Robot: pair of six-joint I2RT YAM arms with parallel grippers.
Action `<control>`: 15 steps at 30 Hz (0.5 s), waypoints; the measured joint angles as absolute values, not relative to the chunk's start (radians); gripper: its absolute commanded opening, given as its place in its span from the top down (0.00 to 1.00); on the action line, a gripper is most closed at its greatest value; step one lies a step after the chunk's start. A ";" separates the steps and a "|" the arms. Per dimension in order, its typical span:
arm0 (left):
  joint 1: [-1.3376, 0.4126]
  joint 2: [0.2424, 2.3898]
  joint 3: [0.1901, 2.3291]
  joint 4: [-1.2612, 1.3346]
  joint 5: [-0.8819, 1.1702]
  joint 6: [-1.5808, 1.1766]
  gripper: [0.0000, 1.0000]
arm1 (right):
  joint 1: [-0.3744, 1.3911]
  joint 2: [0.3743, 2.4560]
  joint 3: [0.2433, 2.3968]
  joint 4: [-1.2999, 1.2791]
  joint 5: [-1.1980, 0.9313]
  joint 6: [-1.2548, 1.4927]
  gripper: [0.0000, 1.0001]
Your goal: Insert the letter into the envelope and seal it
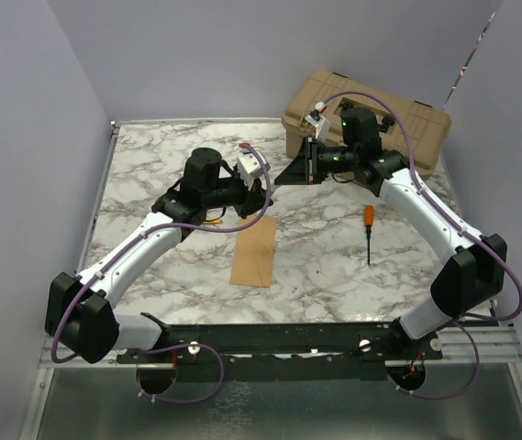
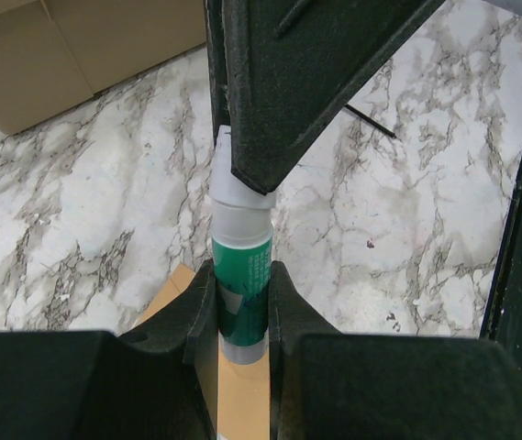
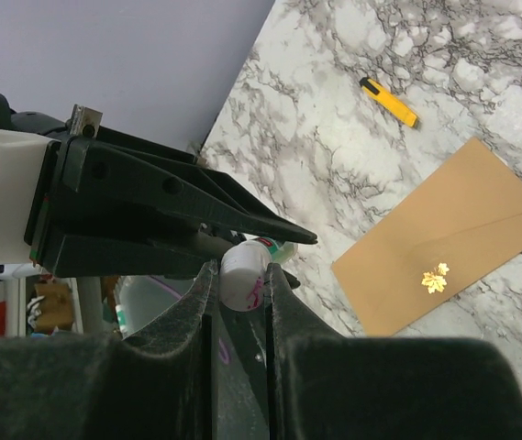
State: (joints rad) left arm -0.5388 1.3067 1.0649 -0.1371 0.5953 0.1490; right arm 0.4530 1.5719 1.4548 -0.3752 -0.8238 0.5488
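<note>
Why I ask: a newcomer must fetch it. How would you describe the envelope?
On the marble table, look near the middle. The envelope lies flat there: a kraft-brown rectangle with a gold leaf sticker, unlike the tan box behind it or the orange-handled screwdriver to its right.

One envelope (image 1: 253, 252), one glue stick (image 2: 240, 284), one screwdriver (image 1: 368, 225) (orange-handled).

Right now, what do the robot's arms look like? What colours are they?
The left arm and right arm have white tube links with chunky black joints. A purple cable runs along each. The left end effector and right end effector have black, wedge-shaped fingers.
</note>
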 measured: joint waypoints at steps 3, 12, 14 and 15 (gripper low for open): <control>-0.539 1.315 1.072 -0.155 0.595 0.157 1.00 | 0.455 1.579 1.465 -0.397 -0.823 0.530 1.00; -0.544 1.327 1.092 -0.205 0.596 0.159 1.00 | 0.465 1.580 1.468 -0.418 -0.822 0.467 1.00; -0.545 1.327 1.092 -0.213 0.596 0.160 1.00 | 0.468 1.580 1.472 -0.435 -0.817 0.453 1.00; -0.547 1.327 1.092 -0.218 0.596 0.162 1.00 | 0.470 1.582 1.477 -0.448 -0.813 0.445 1.00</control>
State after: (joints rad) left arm -0.5468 1.3273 1.0924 -0.2180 0.5961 0.1623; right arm 0.4702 1.5818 1.4773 -0.4480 -0.8127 0.4450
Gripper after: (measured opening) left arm 0.180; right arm 0.177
